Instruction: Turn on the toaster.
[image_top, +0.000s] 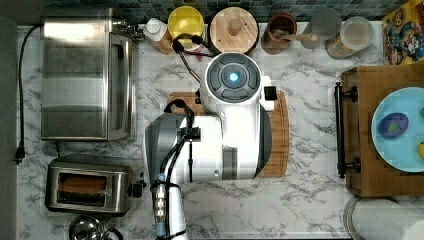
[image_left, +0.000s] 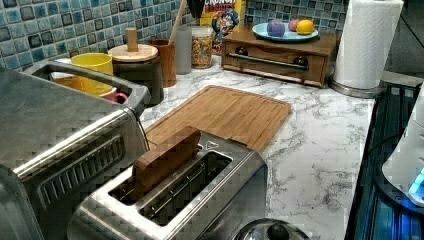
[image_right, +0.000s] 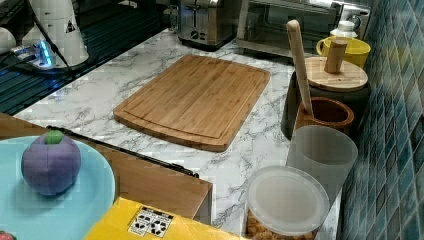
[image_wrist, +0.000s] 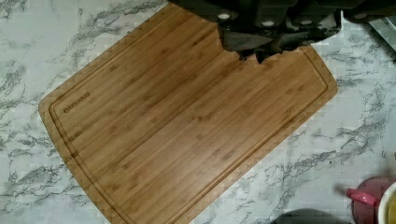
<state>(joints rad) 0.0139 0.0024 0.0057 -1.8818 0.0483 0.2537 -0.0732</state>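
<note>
In the top view, the arm (image_top: 220, 135) is hanging over the board (image_top: 280, 135) at the middle of the marble tabletop (image_top: 310, 200), while the toaster (image_top: 87, 190) is sitting at the top view's lower left, just below the oven (image_top: 85, 80), its knob (image_top: 136, 189) facing the arm.

In the left view, the toaster (image_left: 175, 200) is standing in front, a brown slice (image_left: 165, 157) sticking up from one slot.

In the right view, it (image_right: 202, 20) is standing far behind the board (image_right: 195, 100).

In the wrist view, the gripper (image_wrist: 275, 32) is hovering above the board (image_wrist: 187, 126); I cannot tell how far the fingers are parted, and they are holding nothing visible.
</note>
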